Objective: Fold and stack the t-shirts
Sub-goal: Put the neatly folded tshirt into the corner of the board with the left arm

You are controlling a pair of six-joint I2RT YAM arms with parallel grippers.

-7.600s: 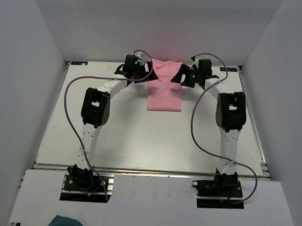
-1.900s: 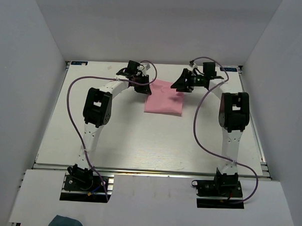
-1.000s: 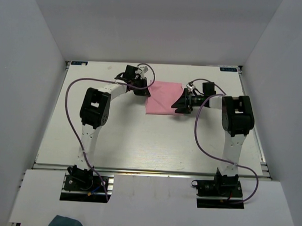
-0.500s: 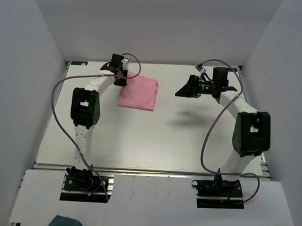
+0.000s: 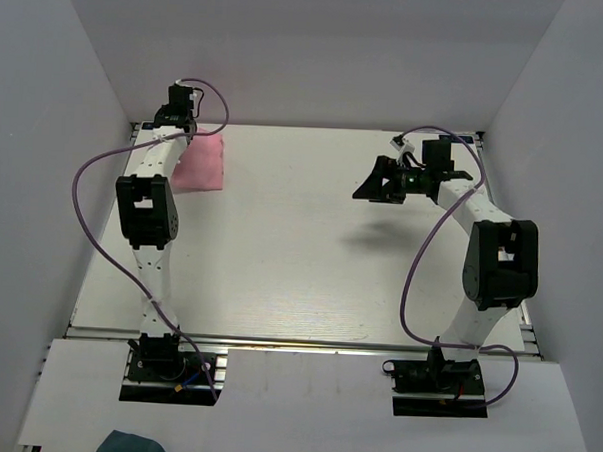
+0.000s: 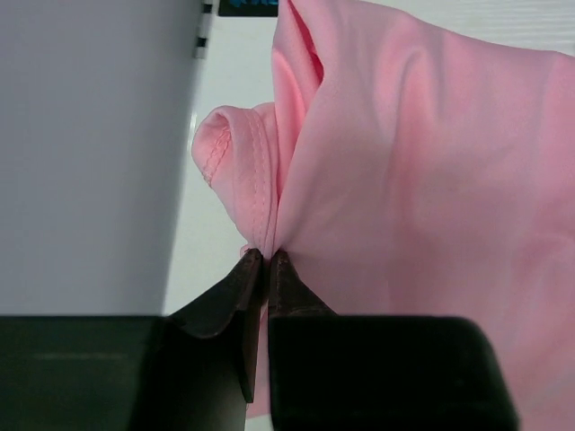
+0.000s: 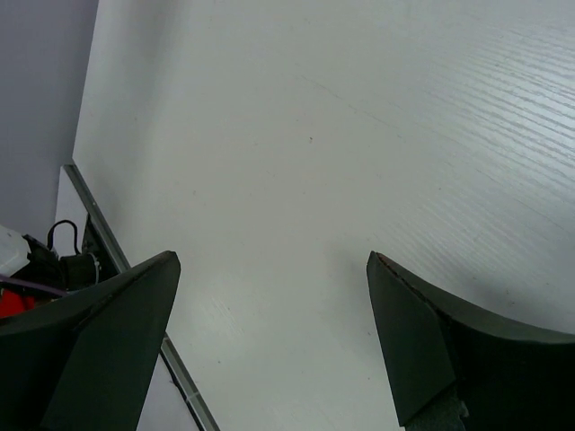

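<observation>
My left gripper [image 6: 267,258] pinches the folded pink t-shirt [image 5: 204,166] tight at the far left corner of the table [image 5: 300,256] — my right gripper [image 7: 271,262] hangs with fingers spread wide.

Robotics lab cell: white walls [image 5: 43,175] enclose a table [image 5: 299,276] with bolted, cabled arms [image 5: 142,209].
</observation>
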